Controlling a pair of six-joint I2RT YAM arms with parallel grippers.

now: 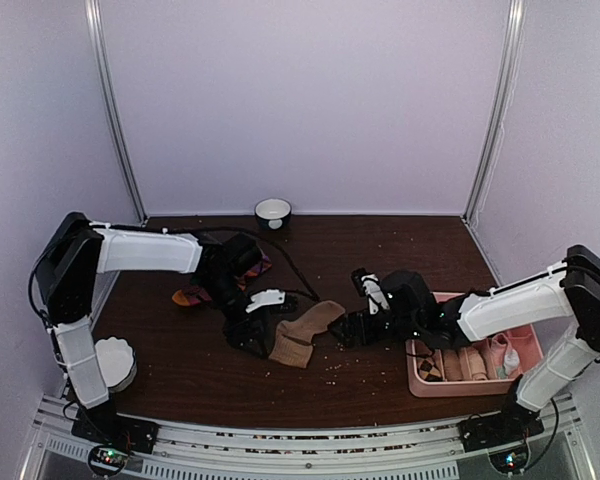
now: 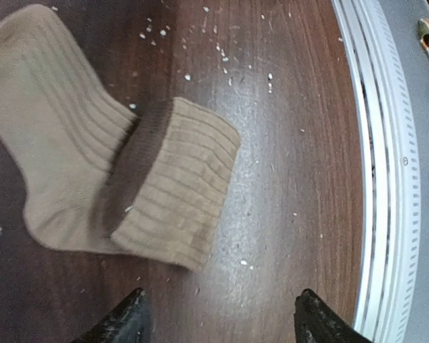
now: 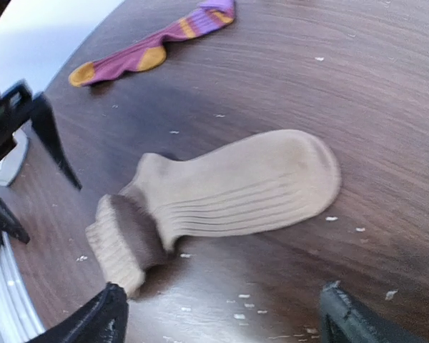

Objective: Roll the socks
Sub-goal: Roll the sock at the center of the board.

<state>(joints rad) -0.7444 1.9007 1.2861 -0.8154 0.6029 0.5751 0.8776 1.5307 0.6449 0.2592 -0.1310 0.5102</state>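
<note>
The tan sock (image 1: 302, 333) lies flat at the middle of the dark wooden table, its ribbed cuff (image 2: 175, 186) folded back over the leg. My left gripper (image 1: 248, 335) hovers at the cuff end, open (image 2: 222, 323), with only bare table between its fingers. On the toe side my right gripper (image 1: 348, 328) also stands open (image 3: 225, 316), a short way from the tan sock (image 3: 236, 182) and holding nothing. The dark red sock (image 3: 154, 46) with purple cuff and orange heel and toe lies flat further back; in the top view the dark red sock (image 1: 193, 296) is partly hidden behind the left arm.
A pink divided tray (image 1: 417, 383) with small rolled socks stands at the right, under the right arm. A white bowl (image 1: 273, 211) sits at the back wall, and a white round dish (image 1: 115, 362) at the near left. Crumbs dot the table. The metal rail (image 2: 386, 179) edges the front.
</note>
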